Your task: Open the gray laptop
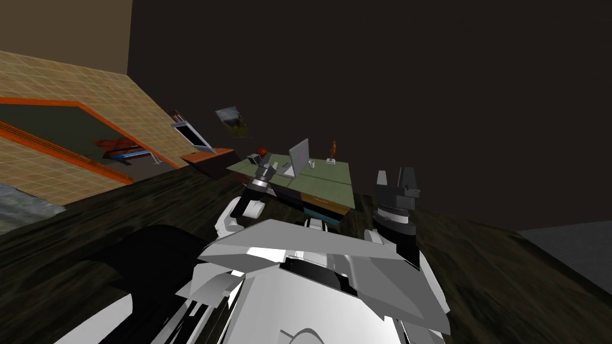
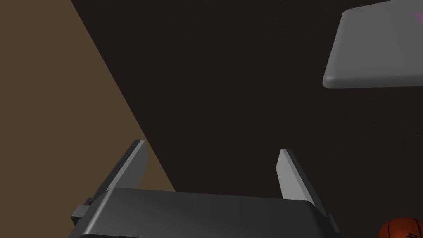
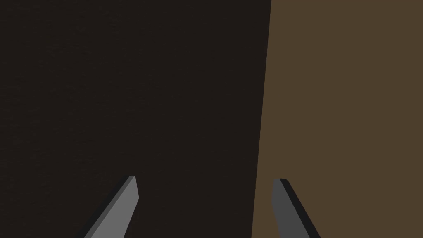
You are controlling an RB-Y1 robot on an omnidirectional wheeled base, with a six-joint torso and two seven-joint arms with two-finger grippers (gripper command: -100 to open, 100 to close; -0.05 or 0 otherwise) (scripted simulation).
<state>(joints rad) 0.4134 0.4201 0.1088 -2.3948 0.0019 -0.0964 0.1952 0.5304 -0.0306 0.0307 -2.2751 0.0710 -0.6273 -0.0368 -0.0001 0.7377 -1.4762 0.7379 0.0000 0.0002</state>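
**Desk:** Where is the gray laptop from your working hand?

**Me:** Just beside my left gripper [image 1: 265, 161], on the side toward my other arm. The gray laptop [image 1: 297, 160] sits on the green-topped desk [image 1: 334, 179] with its lid standing up off the base. I cannot tell from the head view whether the gripper touches it. On the left wrist camera a rounded corner of the lid shows off to one side of the fingers, not between them.

**Desk:** And the fingers?

**Me:** Spread wide, with nothing held between them. An orange basketball [image 2: 402, 228] lies close by the gripper's body, on the same side as the lid.

**Desk:** The other arm?

**Me:** My right gripper [image 1: 394, 176] is raised well apart from the laptop, off the desk's near edge. Its fingers are wide too — empty.

**Desk:** Anything past the laptop?

**Me:** A white mug [image 1: 311, 163] stands just beyond it, with a small orange figurine [image 1: 333, 149] farther along the desk.
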